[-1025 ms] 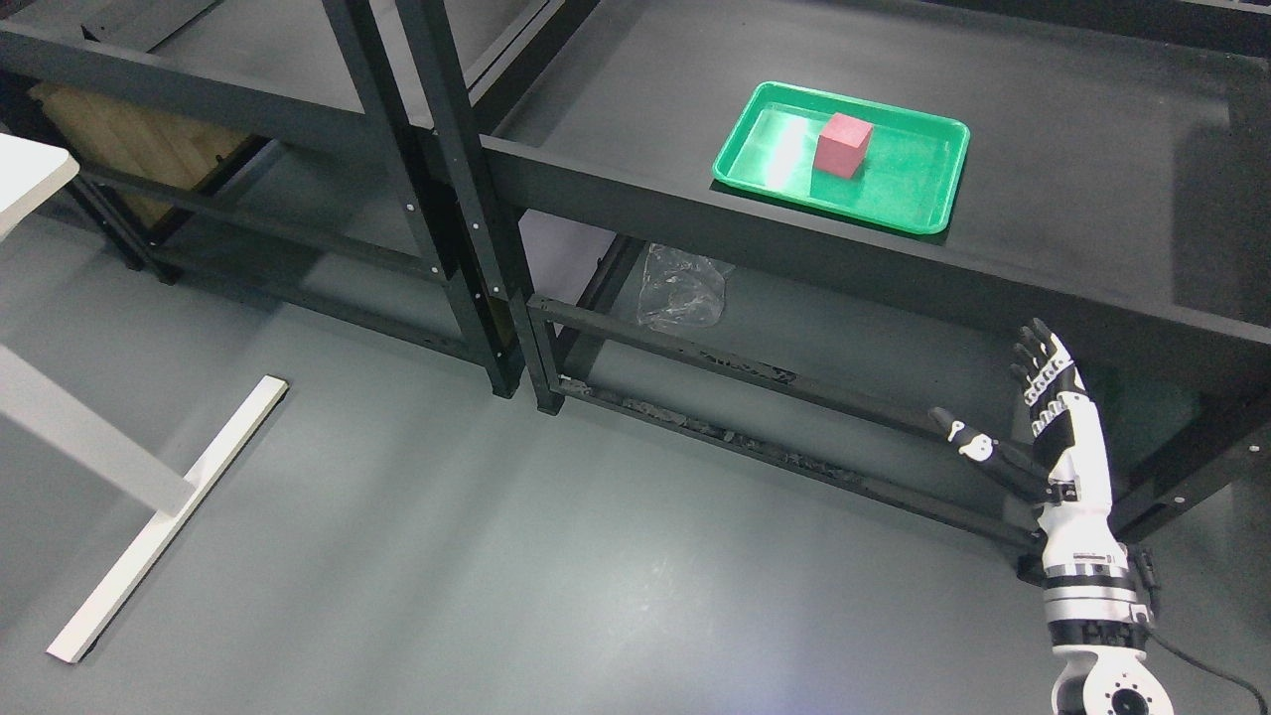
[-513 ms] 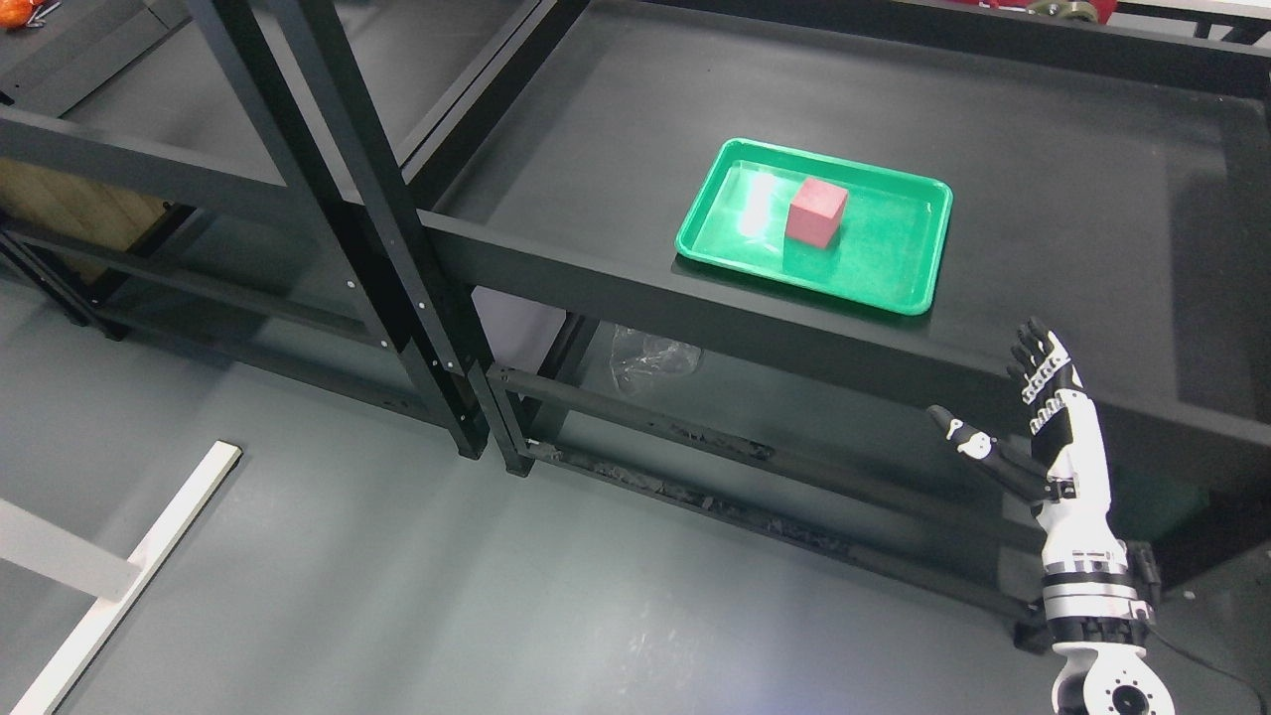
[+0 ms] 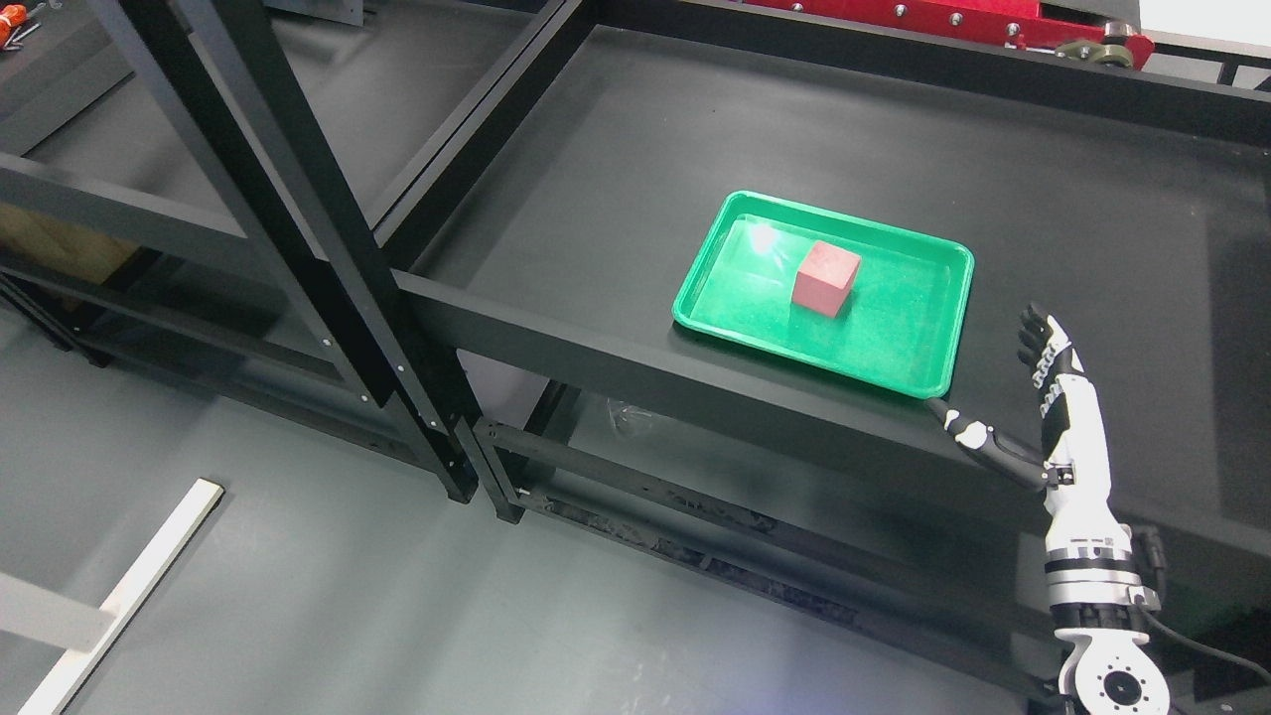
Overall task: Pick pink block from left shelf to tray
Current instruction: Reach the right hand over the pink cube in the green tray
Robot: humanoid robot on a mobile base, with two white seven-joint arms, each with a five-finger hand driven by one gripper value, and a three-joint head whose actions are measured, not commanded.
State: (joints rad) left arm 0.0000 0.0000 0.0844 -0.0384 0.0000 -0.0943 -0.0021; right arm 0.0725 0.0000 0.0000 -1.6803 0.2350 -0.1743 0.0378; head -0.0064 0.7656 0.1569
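A pink-red block sits upright inside the green tray, which lies on the black shelf top to the right of the shelf posts. My right hand rises from the lower right, just off the tray's near right corner. Its fingers are stretched straight and the thumb sticks out to the left; it holds nothing. The left arm does not show.
Black uprights divide the left shelf from the right one. Clear plastic lies on the lower shelf. A white table leg crosses the grey floor at lower left. Red machinery lines the back.
The whole picture has shifted, so the camera moved; tray and block now sit lower and nearer the middle. The right hand stays open and now overlaps the shelf's front edge.
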